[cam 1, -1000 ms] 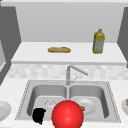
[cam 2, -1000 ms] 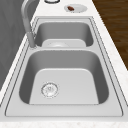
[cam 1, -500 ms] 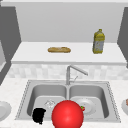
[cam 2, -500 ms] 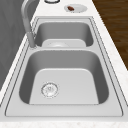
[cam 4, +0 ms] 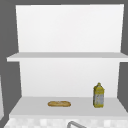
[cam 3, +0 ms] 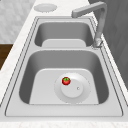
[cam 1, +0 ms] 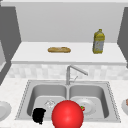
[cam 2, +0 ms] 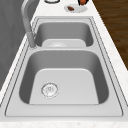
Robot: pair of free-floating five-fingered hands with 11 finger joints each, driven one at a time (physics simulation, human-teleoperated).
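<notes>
A black hand (cam 1: 39, 115) hangs low at the front rim of the sink (cam 1: 25, 92), left of a big red ball (cam 1: 67, 115); whether its fingers are spread or curled I cannot tell. The ball looks smooth, likely slippery, best cupped from both sides. Being round, it has no long axis and points nowhere.

No writing can be read anywhere; the yellow bottle (cam 1: 98, 41) carries a pale label too blurred to read.
</notes>
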